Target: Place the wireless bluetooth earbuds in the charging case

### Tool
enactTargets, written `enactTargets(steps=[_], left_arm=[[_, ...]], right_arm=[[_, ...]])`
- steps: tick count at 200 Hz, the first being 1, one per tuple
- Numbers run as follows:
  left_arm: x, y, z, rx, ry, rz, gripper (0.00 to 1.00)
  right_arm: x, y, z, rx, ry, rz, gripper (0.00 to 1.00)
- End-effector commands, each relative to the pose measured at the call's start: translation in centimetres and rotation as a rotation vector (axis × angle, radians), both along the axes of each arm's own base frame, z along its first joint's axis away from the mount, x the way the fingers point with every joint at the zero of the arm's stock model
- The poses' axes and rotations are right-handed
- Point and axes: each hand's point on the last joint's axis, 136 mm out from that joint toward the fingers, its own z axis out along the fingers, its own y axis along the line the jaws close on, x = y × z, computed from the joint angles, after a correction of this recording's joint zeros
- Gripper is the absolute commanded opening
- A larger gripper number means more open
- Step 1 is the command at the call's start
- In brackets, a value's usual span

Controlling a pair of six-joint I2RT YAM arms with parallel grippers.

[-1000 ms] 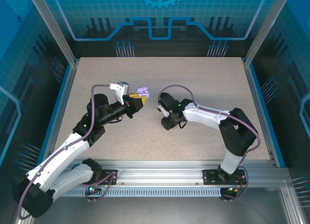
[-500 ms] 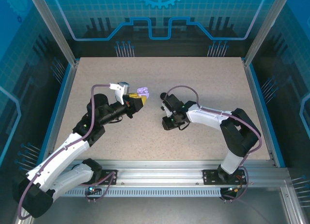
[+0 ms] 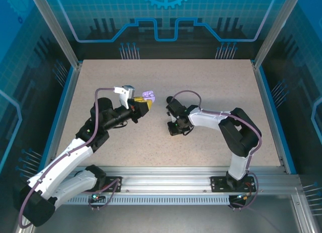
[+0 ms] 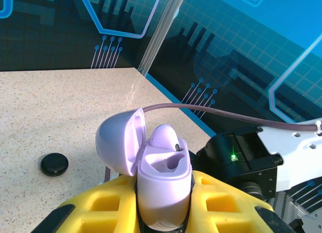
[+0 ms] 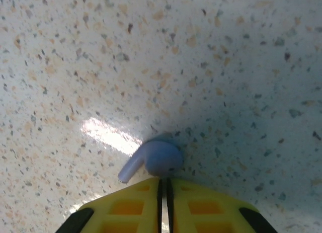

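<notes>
Your left gripper [image 4: 163, 213] clamped on the open lavender case [image 4: 163, 177] at lower centre, seated earbud [image 4: 165, 137] inside, black disc [image 4: 54, 164] at left, your right gripper [image 5: 162, 192] pinched together, loose earbud [image 5: 153, 158] lying at its tips, overhead the arms face each other mid-frame.

Bright, even light falls from above in the overhead view. The speckled beige tabletop [image 3: 216, 87] carries only faint, soft shadows by the arms, and the blue patterned wall panels [image 3: 166, 16] are dimmer. In the left wrist view the glossy lavender charging case [image 4: 163, 182] at lower centre is sharp, the background softer. In the right wrist view a white glare patch sits left of centre beside the slightly blurred small lavender earbud [image 5: 158, 157]. A bluish shadow covers the right side.
</notes>
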Motion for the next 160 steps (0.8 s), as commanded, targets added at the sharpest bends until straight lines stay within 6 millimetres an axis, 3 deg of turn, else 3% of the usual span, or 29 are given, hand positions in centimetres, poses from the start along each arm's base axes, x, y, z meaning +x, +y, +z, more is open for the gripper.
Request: enactTargets(steps=[1, 62, 115, 160], left_arm=[[0.3, 0.4, 0.0, 0.005, -0.027, 0.016, 0.00], [0.2, 0.3, 0.2, 0.008, -0.034, 0.011, 0.00], [0.3, 0.3, 0.2, 0.010, -0.035, 0.013, 0.00], [0.2, 0.3, 0.4, 0.005, -0.037, 0.010, 0.00]], right_arm=[[1.6, 0.0, -0.4, -0.047, -0.032, -0.007, 0.14], [3.2, 0.1, 0.6, -0.103, -0.078, 0.052, 0.15], [3.0, 0.7, 4.2, -0.029, -0.133, 0.110, 0.26], [3.5, 1.3, 3.5, -0.071, -0.091, 0.178, 0.37]])
